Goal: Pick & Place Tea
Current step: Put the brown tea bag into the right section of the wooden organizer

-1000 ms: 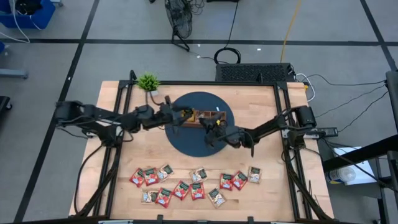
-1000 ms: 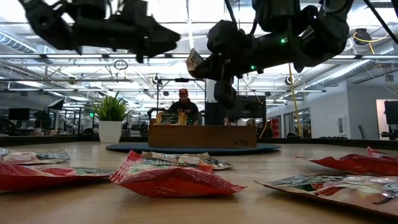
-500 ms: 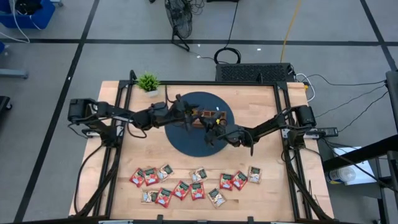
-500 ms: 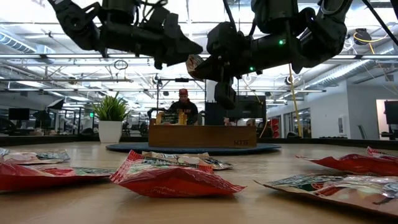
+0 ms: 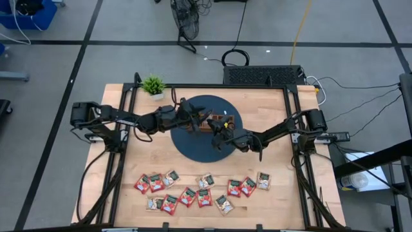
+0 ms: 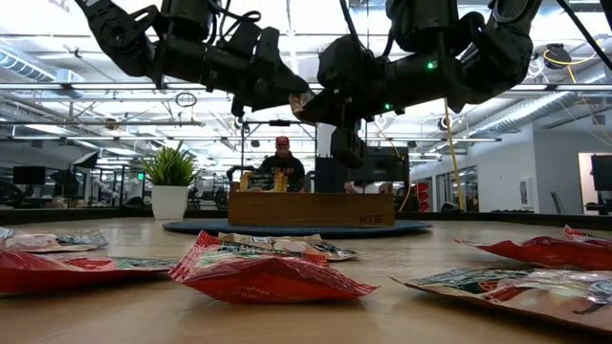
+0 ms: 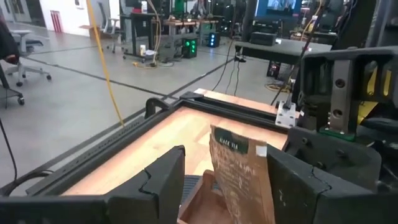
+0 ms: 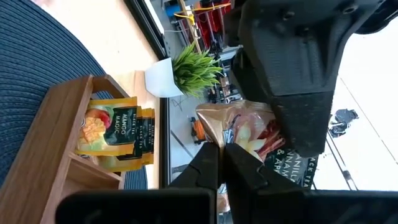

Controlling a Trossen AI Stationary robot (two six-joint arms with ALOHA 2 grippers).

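Right gripper (image 5: 217,131) hangs above the round dark mat (image 5: 193,147), fingers pinched tight on one tea sachet (image 8: 249,134) held in the air above the wooden tray (image 5: 212,121). Left gripper (image 5: 195,120) meets it over the tray, fingers (image 7: 163,180) spread wide on either side of that sachet, not clamped. Orange sachets (image 8: 115,134) stand in one tray compartment. The remaining tea sachets (image 5: 187,195) lie scattered along the table's (image 5: 270,154) near edge. Potted plant (image 5: 153,85) at the far left corner.
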